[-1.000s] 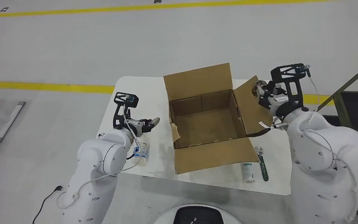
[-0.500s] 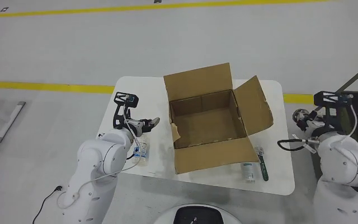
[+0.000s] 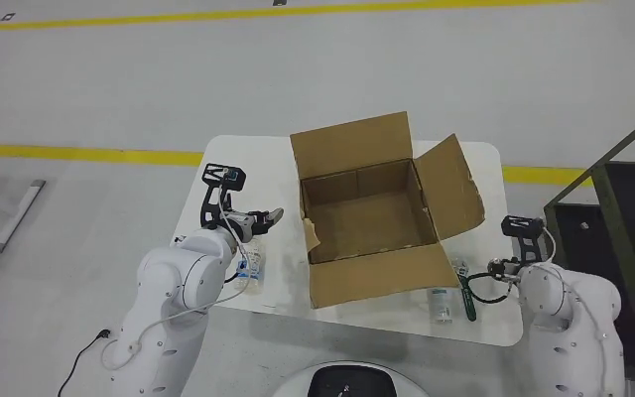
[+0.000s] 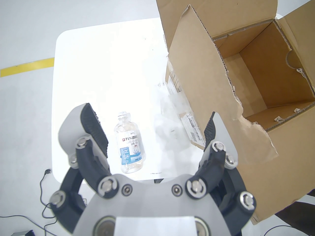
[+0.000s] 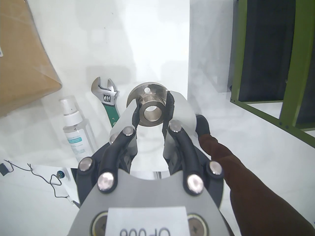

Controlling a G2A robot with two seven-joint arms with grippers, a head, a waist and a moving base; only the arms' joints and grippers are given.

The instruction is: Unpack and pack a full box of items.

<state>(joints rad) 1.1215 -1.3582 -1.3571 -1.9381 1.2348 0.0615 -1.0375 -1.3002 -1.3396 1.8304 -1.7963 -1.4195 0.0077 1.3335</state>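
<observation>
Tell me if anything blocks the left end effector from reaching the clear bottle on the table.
Nothing visible does. The left end effector hangs open above the clear bottle, which lies on its side on the bare table. The cardboard box stands beside it, apart from the bottle.

The white bench (image 3: 248,164) has rounded corners and carries an open cardboard box (image 3: 352,144) near its middle, flaps spread outward. On the robot's left of the box, a clear bottle (image 4: 128,146) with a blue-and-white label lies on its side near the bench's front edge. On the right, a small spray bottle (image 5: 72,128) lies just beside a green-handled adjustable wrench (image 5: 108,104), both near the box's front flap.
</observation>
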